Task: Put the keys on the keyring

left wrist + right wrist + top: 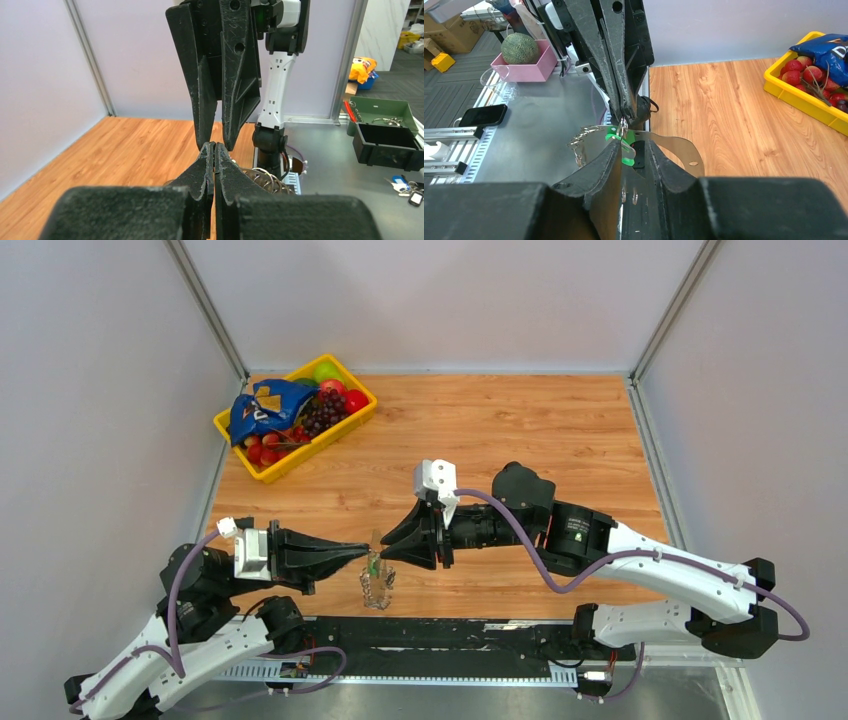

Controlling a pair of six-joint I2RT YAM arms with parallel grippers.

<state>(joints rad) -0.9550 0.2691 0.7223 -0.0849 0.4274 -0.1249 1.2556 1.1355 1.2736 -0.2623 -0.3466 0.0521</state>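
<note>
**Top external view: hands are met tip to tip at the desk's near edge**

From above, the left hand [362,552] and the right hand [388,552] are seen nose to nose, almost touching, just beyond the arm bases. The keyring [377,588] is hung between them, below their tips, and the green key [373,565] is lodged right at the meeting point. Whether the keyring's lower end is touching the desk [560,430] cannot be told.

Over to the right wrist view. The left hand is closed, and a small silvery ring at the top of the keyring is pinched at its very tips. The right hand's jaws are held apart. The green key is pressed against one finger and the grey band [674,145] is curved out past the other. No firm grip by this hand can be made out. The silvery chain [583,140] is draped off to one side.

In the left wrist view, the closed fingers are confirmed, with no gap at the tips.

Well apart, at the far left corner, the yellow basket [325,443] is filled with fruit and a blue packet.
</note>
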